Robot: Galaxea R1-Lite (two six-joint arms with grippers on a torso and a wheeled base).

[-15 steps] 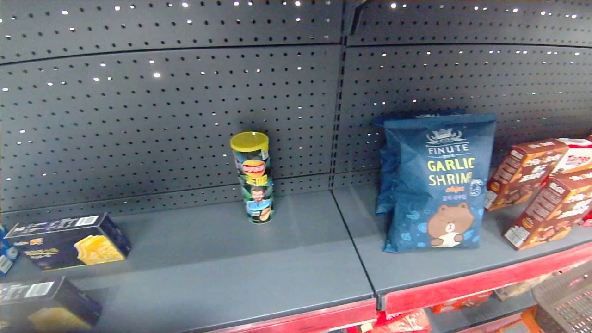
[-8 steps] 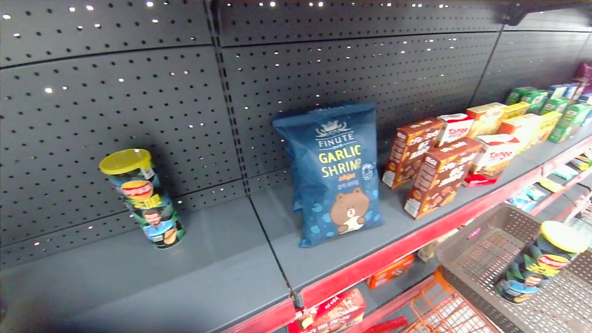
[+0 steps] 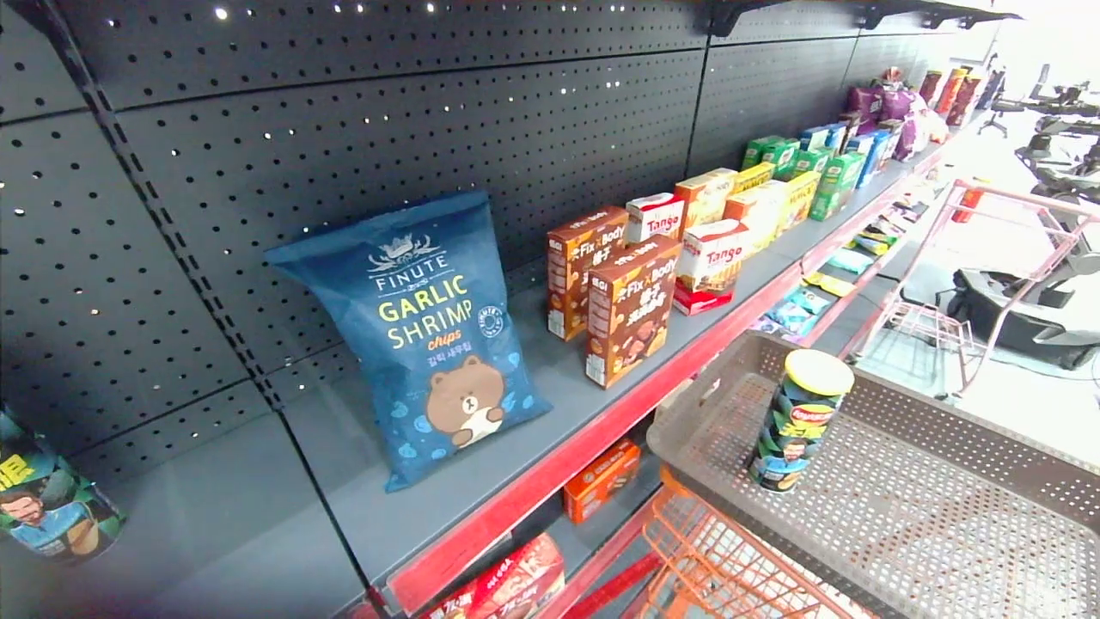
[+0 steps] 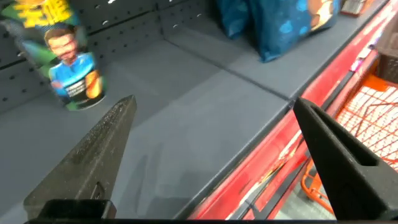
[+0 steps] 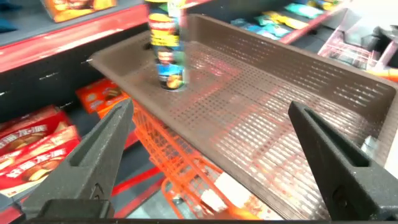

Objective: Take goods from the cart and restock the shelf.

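Observation:
A chips can with a yellow lid stands upright in the cart's grey perforated basket, near its corner by the shelf. The same can stands beyond my right gripper, which is open and hovers over the basket with nothing between its fingers. Another chips can stands on the grey shelf at the far left. My left gripper is open above that shelf's front edge, with the can standing a little beyond it.
A blue chips bag leans on the pegboard back. Brown boxes and further rows of boxes fill the shelf rightward. The red shelf lip runs beside the orange cart frame. A pink cart stands farther down the aisle.
The head camera has swung right: the shelf can slid to the left edge of the picture and the cart basket with its can came into view. No thing itself moved.

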